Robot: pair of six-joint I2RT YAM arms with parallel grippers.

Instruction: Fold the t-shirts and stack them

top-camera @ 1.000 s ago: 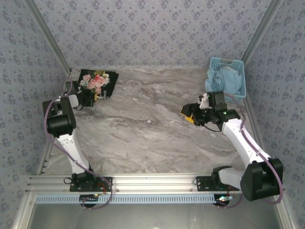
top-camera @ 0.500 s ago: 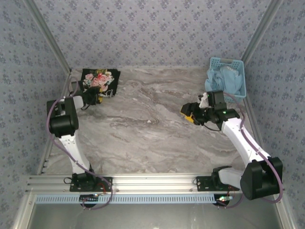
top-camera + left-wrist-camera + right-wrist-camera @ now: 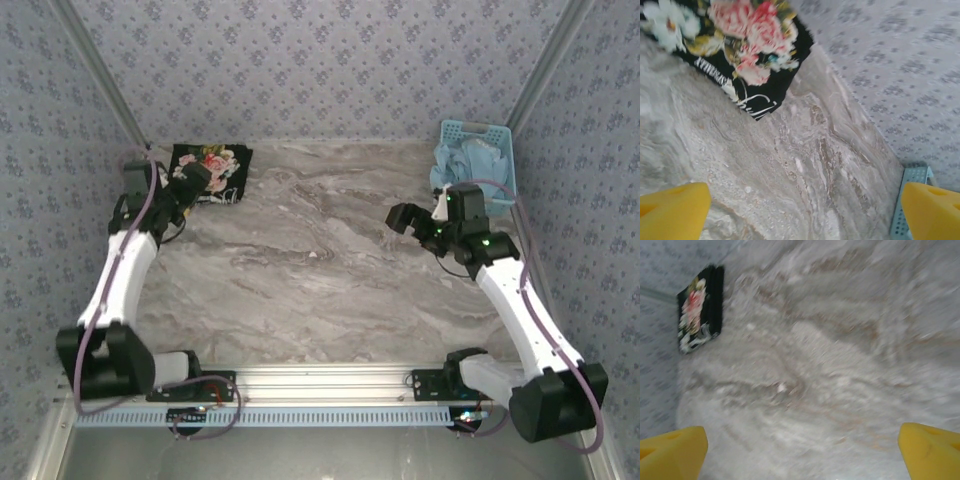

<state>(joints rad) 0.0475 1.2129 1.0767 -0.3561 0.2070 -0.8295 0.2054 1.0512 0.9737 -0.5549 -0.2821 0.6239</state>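
The left claw [image 3: 192, 179] has let go and lifted off the folded black rose-print t-shirt [image 3: 212, 170], now lying flat on the counter [image 3: 300, 270], far across from the blue basket [image 3: 480, 160]. Both it and the right claw [image 3: 402, 217], near that basket, gape wide and empty; this shirt seems done.

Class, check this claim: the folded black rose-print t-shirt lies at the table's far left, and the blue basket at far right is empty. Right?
Not quite: the blue basket holds crumpled pale blue cloth, as the top external view shows. The folded t-shirt does lie at far left.
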